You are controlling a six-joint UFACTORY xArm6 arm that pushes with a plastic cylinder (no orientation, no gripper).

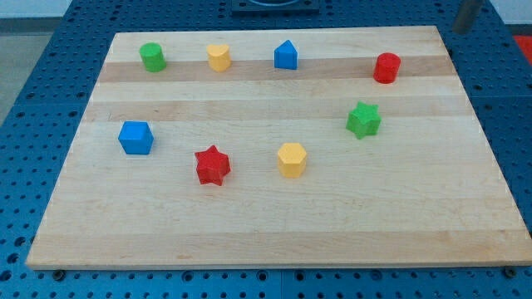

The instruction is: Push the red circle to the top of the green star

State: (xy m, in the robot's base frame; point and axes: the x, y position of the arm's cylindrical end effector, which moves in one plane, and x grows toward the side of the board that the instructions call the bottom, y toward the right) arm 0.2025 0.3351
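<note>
The red circle (386,67) stands near the board's top right. The green star (363,120) lies below it and slightly to the view's left, with a clear gap between them. A blurred dark rod shows at the view's top right corner. My tip (460,31) is beyond the board's top right corner, up and to the right of the red circle, touching no block.
The wooden board (274,241) lies on a blue perforated table. Along the top are a green circle (152,56), a yellow block (219,57) and a blue pentagon-like block (286,55). Lower are a blue cube (135,137), a red star (212,165) and a yellow hexagon (292,159).
</note>
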